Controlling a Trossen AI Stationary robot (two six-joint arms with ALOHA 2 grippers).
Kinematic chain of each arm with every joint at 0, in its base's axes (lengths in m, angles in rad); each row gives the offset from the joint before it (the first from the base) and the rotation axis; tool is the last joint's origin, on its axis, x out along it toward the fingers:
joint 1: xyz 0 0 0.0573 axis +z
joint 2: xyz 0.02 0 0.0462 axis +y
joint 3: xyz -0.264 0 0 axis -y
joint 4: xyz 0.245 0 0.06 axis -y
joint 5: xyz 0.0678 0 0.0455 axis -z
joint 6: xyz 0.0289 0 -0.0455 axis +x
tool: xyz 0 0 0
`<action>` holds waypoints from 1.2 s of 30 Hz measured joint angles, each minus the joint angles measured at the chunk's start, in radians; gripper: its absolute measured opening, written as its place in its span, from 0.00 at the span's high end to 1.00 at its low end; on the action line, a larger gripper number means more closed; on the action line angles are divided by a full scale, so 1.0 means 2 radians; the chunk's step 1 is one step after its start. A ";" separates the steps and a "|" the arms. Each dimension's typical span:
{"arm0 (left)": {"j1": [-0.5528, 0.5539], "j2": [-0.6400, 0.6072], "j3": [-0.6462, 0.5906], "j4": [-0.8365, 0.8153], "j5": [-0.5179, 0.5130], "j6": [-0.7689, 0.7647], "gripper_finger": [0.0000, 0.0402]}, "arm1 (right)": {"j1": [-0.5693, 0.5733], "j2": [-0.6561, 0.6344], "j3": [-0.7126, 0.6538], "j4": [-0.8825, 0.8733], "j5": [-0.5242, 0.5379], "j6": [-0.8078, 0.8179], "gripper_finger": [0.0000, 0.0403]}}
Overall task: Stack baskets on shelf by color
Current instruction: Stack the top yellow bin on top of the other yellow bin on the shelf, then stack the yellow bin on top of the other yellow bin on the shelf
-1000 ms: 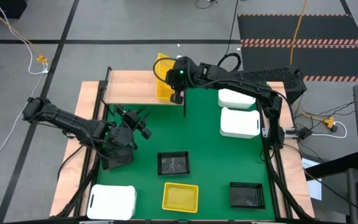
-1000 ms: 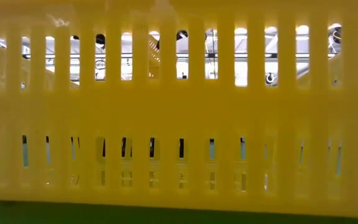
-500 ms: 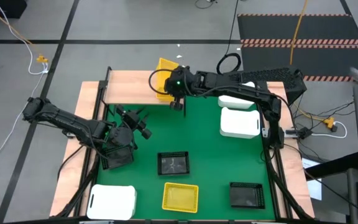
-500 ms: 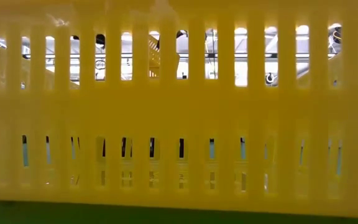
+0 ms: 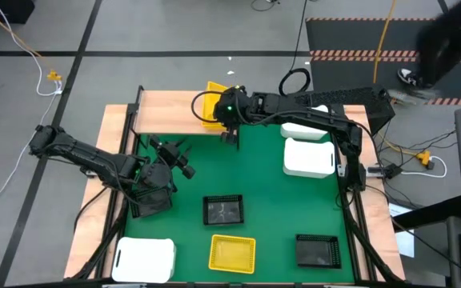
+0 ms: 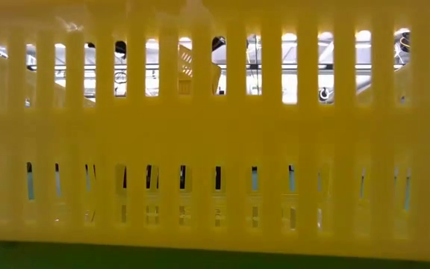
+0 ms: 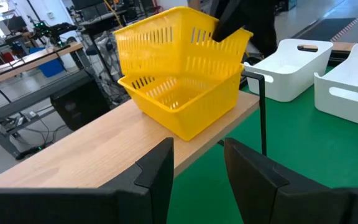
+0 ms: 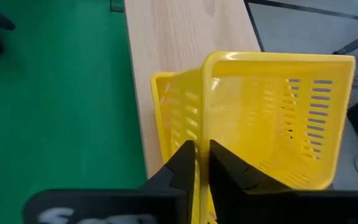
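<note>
Two yellow baskets sit nested at the right end of the light-wood shelf point(image 5: 166, 112). The upper one point(image 7: 179, 43) is tilted inside the lower one point(image 7: 185, 99), whose base rests on the shelf top point(image 7: 92, 155). My right gripper point(image 5: 229, 122) is starting to open on the upper basket point(image 5: 214, 98). My left gripper point(image 5: 174, 149) hovers open over the mat on the table's left, its fingers point(image 7: 157, 168) pointing toward the shelf and touching nothing. A third yellow basket point(image 5: 232, 253) lies near the table's near edge and fills the low view point(image 6: 215, 134). My right gripper straddles the upper yellow basket at the rim of one side wall point(image 8: 202, 106), one finger inside the basket and one outside. The fingers point(image 8: 182, 165) come from above, slanting down. The basket sits tilted, its lower part inside the yellow basket beneath it.
White baskets stand at the mat's right side point(image 5: 305, 126) point(image 5: 309, 158) and near-left corner point(image 5: 144, 258). Black baskets point(image 5: 152, 200) lie at mid-mat point(image 5: 222, 210), near right point(image 5: 317, 250) and under my left arm. A person passes at the room's far right point(image 5: 446, 40).
My right gripper has shifted a little toward the near edge and down over the shelf's right end, and is starting to open. The yellow basket it holds has tipped from steeply on end to a flatter tilt over the lower yellow basket. The left arm has kept still.
</note>
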 joint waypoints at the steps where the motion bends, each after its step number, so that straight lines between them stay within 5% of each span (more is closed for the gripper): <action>1: 0.000 0.000 0.000 0.000 0.000 0.000 0.64 | 0.000 0.000 0.000 -0.001 0.000 0.000 0.90; 18: 0.000 0.000 0.000 -0.013 0.000 -0.005 0.64 | 0.000 -0.027 0.000 0.024 -0.009 -0.028 0.71; 23: 0.000 0.000 0.000 -0.042 0.001 -0.028 0.64 | -0.006 -0.080 -0.022 -0.017 -0.164 -0.010 0.72; 26: -0.001 0.000 0.000 -0.059 0.001 -0.044 0.64 | 0.002 -0.141 -0.119 0.034 -0.235 0.006 0.73; 31: -0.006 0.000 0.000 -0.068 0.001 -0.063 0.64 | 0.045 -0.268 -0.362 0.178 -0.208 0.037 0.76; 36: -0.002 0.000 0.000 -0.058 -0.003 -0.063 0.64 | 0.092 -0.365 -0.577 0.326 -0.244 0.050 0.77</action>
